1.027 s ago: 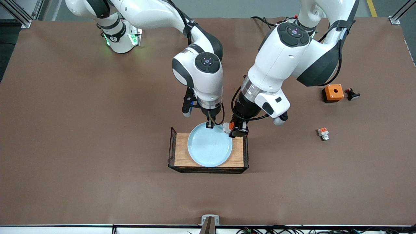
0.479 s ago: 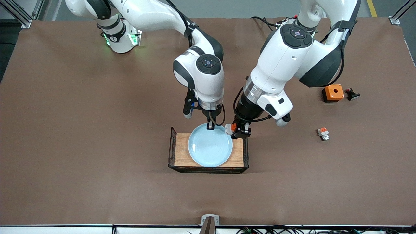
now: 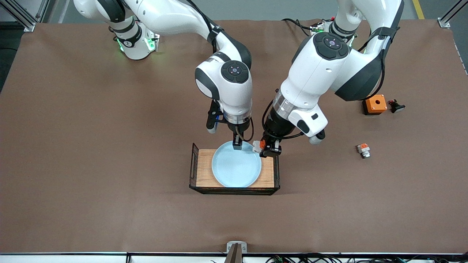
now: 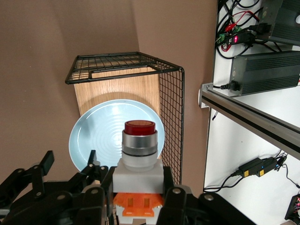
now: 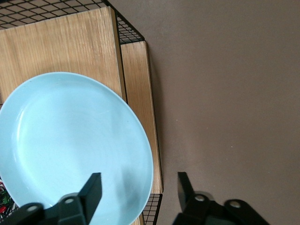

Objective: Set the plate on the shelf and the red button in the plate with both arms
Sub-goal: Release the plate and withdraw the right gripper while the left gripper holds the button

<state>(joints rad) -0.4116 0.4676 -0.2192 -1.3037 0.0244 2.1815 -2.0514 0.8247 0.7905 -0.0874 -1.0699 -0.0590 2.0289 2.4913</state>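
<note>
The pale blue plate lies flat in a wooden tray with black wire ends. My right gripper hangs over the plate's rim on the side toward the robots' bases. In the right wrist view that gripper is open, its fingers apart on either side of the plate rim, not touching it. My left gripper is shut on the red button above the tray's corner beside the plate. The left wrist view shows the red button upright in the left gripper, red tip toward the plate.
The tray has raised wire mesh ends. Toward the left arm's end of the table sit an orange box with a hole, a small black part and an orange-and-white part with a silver tip.
My right gripper has opened and let go of the plate's rim; the plate has settled lower into the tray. My left gripper, still holding the button, shifted slightly.
</note>
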